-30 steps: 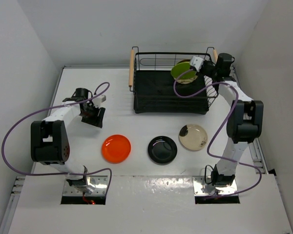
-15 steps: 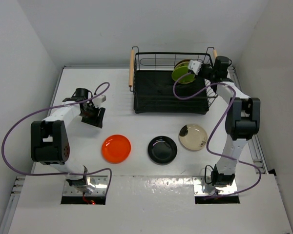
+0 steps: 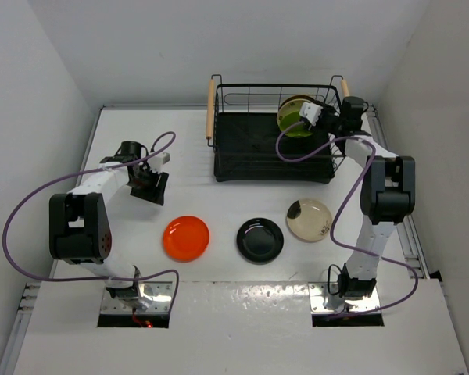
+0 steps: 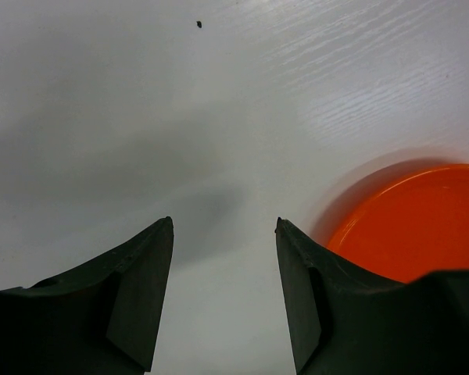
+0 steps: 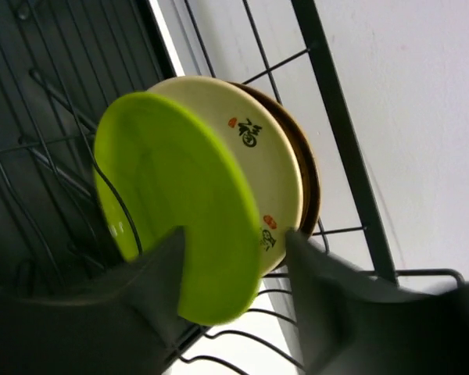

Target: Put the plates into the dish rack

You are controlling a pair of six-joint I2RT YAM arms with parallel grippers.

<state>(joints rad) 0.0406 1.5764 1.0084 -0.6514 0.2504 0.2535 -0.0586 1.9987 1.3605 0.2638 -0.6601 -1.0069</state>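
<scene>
Dish rack [image 3: 250,152]: black wire basket with wooden handles, standing at the far side of the white table [image 3: 219,199], right of centre.

Right arm: reaches to the rack's far right corner. Right gripper [image 5: 234,234] has its fingers parted on either side of the lower rim of the lime green plate [image 5: 172,203]. The gap looks wider than the rim, so it appears to be straddling the plate rather than clamping it.

Left arm: hangs over bare table on the left. Left gripper [image 4: 223,223] has its fingers spread and holds nothing. The orange plate [image 3: 186,237] lies just beside it in the wrist view.

Plates in rack: three stand on edge, close together. The lime green plate is nearest the gripper, the cream plate [image 5: 258,148] is behind it, and the brown-rimmed plate [image 5: 309,180] is rearmost, against the wire wall.

Plates outstanding: three lie flat in a row on the table in front of the rack. These are the orange plate, the glossy black plate [image 3: 259,239] and the beige plate [image 3: 309,219] with a dark patch.

Assessment: loading is about half complete. The green plate appears seated in the wires, and three plates remain to be loaded.

Markings: the cream plate carries two dark Chinese-style characters and small orange-red motifs. The characters cannot be read with confidence. No brand or label is visible elsewhere.
</scene>
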